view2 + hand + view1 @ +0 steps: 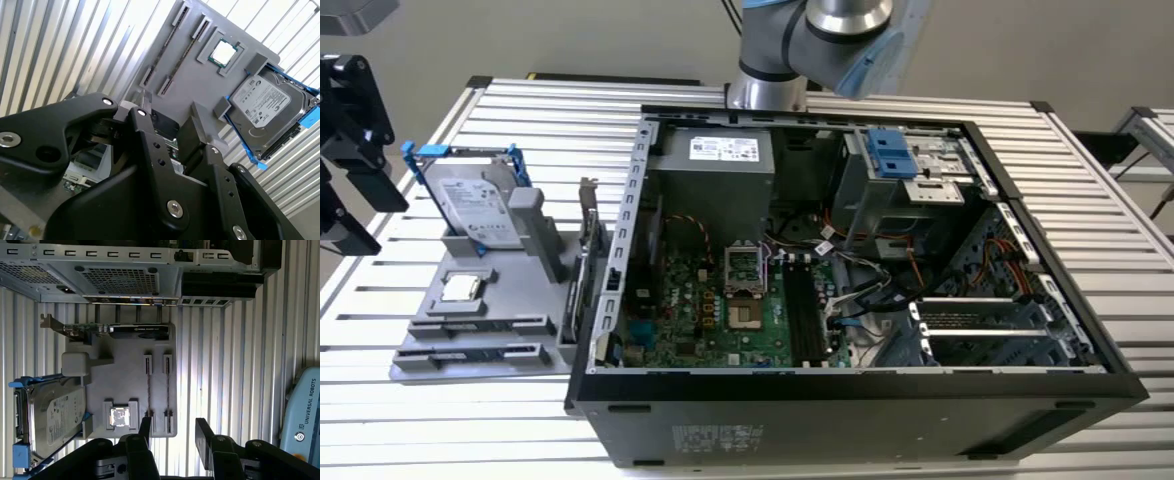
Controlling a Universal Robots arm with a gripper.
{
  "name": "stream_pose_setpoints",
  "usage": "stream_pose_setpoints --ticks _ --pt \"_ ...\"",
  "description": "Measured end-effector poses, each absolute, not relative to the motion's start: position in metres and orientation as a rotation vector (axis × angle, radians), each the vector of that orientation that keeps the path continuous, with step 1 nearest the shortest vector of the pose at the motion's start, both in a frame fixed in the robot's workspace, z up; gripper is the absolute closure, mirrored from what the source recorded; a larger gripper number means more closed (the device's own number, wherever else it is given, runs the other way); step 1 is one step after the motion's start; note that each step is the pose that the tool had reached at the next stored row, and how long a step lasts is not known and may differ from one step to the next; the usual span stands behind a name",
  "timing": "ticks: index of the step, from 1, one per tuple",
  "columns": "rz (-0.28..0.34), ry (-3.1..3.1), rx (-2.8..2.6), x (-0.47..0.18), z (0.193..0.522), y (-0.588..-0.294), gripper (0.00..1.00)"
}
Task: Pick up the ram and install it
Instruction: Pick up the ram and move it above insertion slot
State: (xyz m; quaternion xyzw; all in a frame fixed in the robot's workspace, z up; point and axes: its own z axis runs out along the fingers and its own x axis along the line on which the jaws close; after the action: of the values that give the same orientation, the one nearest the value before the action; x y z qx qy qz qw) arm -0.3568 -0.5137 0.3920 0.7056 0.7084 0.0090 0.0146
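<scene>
Ram (pixel 167 390) on edge in grey holder (pixel 125 385), spread gripper (pixel 173 426) nearby

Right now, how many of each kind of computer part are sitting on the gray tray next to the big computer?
On the gray tray:
ram sticks: 2
hard drive in a blue frame: 1
processor chip: 1
card with a metal bracket: 1
Total: 5
</scene>
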Motion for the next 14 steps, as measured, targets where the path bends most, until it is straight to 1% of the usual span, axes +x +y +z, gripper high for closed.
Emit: stream_pose_setpoints --ticks 14 --pt "0.016 2.227 2.186 -0.3568 0.3882 -0.5137 0.0"
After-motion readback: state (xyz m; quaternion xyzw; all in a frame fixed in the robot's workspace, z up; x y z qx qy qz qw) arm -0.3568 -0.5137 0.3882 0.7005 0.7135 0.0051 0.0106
